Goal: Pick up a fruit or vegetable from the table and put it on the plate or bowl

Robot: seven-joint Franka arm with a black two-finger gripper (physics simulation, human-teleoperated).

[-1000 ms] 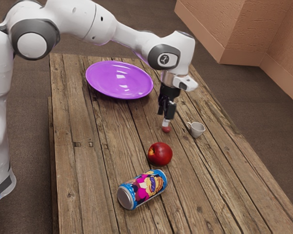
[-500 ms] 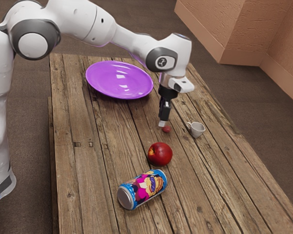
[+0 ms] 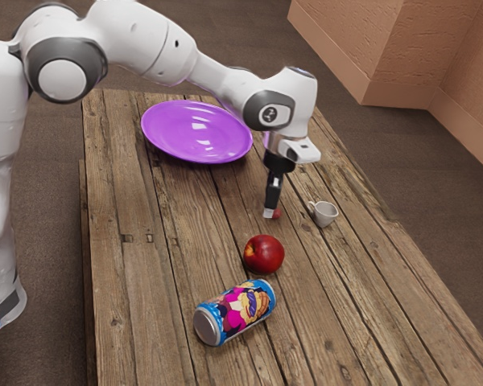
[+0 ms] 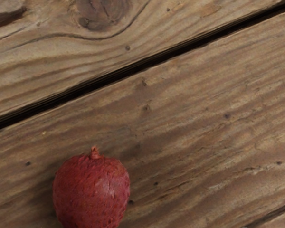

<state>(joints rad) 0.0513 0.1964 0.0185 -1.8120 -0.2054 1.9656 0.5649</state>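
A small red lychee lies on the wooden table, close under my hand in the wrist view, lychee. My black gripper points straight down with its tips at table level right at the lychee, which peeks out on the exterior view's right of them. The fingers line up one behind the other and are open. A red apple rests nearer the front. The purple plate sits at the far end, holding nothing.
A small white cup stands just to the exterior view's right of the lychee. A colourful can lies on its side near the front. Brick-coloured walls rise beyond the table's right side.
My hand has turned about its vertical axis and come down, so the tips now reach the table beside the lychee. The lychee, apple, can and cup have not moved.
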